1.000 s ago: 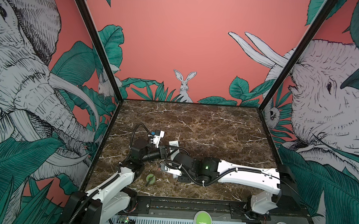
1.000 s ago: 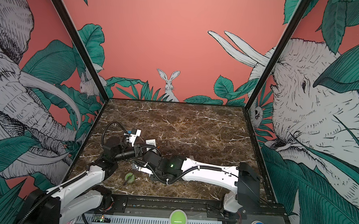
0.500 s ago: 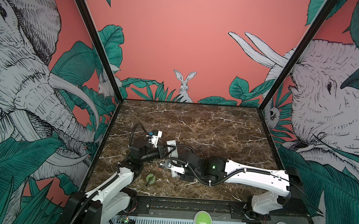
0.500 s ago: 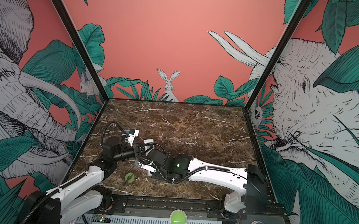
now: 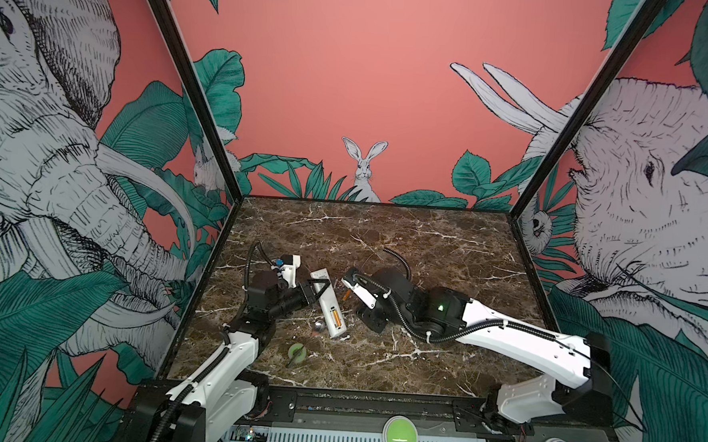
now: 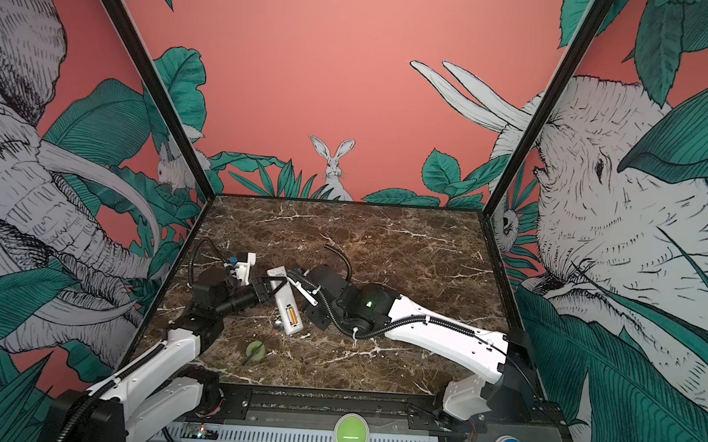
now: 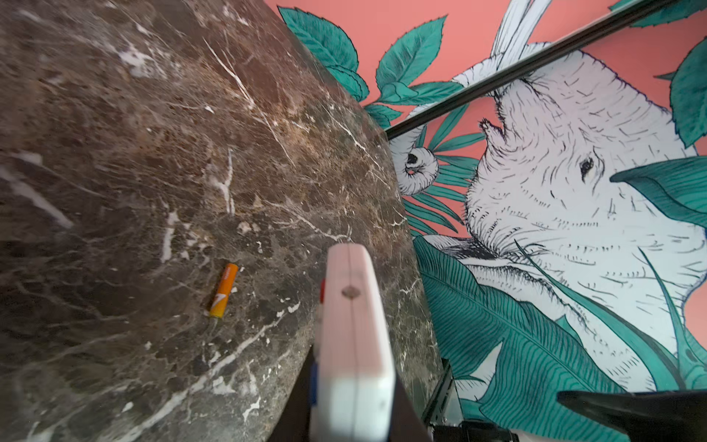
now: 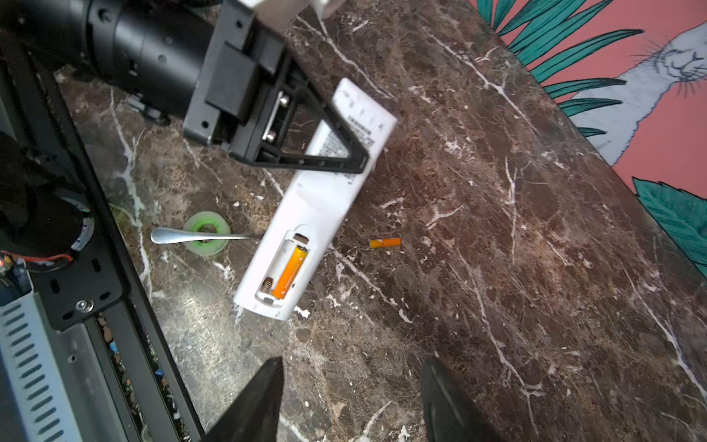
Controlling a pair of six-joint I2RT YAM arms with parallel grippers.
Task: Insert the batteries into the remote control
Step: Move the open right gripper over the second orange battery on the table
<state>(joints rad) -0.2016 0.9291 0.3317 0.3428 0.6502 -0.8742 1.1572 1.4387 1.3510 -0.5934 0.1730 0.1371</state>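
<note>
Left gripper (image 8: pixel 355 157) is clamping remote control (image 8: pixel 317 199), back label print illegible; right gripper (image 8: pixel 352 361) is hanging parted near it.

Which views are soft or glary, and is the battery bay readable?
Left wrist: remote control close to the lens, soft; loose battery sharp. Right wrist: bay and seated battery crisp, mild sheen on the table, right gripper tips dark and blurred. Both top views: even light, everything small.
</note>
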